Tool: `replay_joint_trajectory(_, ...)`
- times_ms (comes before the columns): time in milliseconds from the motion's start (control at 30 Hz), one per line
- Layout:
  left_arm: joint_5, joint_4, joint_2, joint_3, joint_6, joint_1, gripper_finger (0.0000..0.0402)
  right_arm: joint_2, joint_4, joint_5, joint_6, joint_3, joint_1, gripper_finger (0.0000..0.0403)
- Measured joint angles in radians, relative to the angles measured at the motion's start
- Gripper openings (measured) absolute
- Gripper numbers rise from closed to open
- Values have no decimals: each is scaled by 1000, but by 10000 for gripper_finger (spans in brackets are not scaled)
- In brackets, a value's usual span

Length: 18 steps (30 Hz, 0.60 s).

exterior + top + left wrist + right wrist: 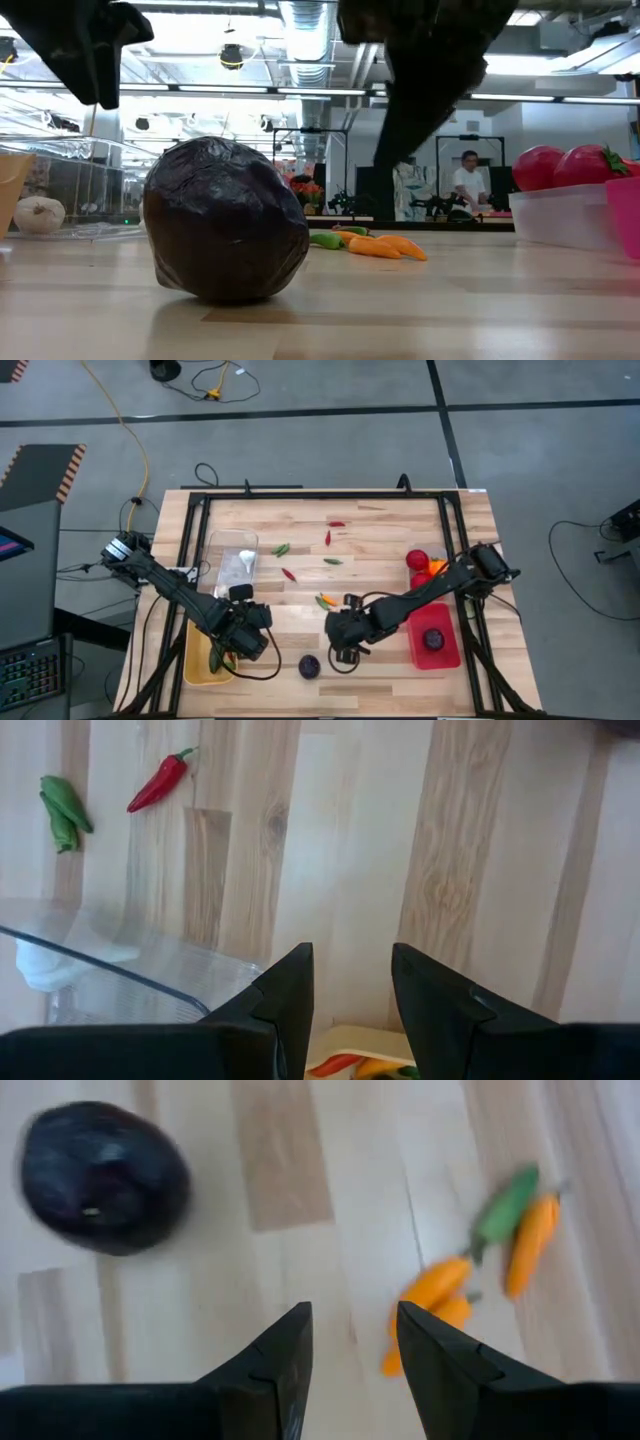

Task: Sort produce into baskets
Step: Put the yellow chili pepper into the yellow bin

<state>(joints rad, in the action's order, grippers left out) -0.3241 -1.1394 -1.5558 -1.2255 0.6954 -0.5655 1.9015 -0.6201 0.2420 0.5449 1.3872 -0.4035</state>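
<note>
From above we see the table (pixel 300 530) with a yellow bin (pixel 196 666), a clear bin (pixel 232 555) and a red bin (pixel 440 654); chillies (pixel 334 523) lie scattered mid-table. The left gripper (pixel 240 652) hangs over the yellow bin, the right gripper (pixel 345 654) just beside a dark purple round (pixel 309 666).

At table level the purple round blocks much of our view; garlic (pixel 39 214) sits in the clear bin.

Through both wrist views we see each gripper's fingers parted, holding nothing.
</note>
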Motion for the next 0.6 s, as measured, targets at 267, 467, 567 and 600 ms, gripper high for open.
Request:
replay_joint_trajectory(267,2,38,0,49,-15,0,126,72,-57,43,113,-1,14,173)
replay_joint_trajectory(467,2,40,0,51,-23,0,125,116,-67,46,136,-1,14,173)
replay_joint_trajectory(567,2,43,0,51,-30,0,125,116,-69,60,137,-1,13,172)
replay_joint_trajectory(600,2,45,0,51,-30,0,125,116,-70,71,137,-1,13,171)
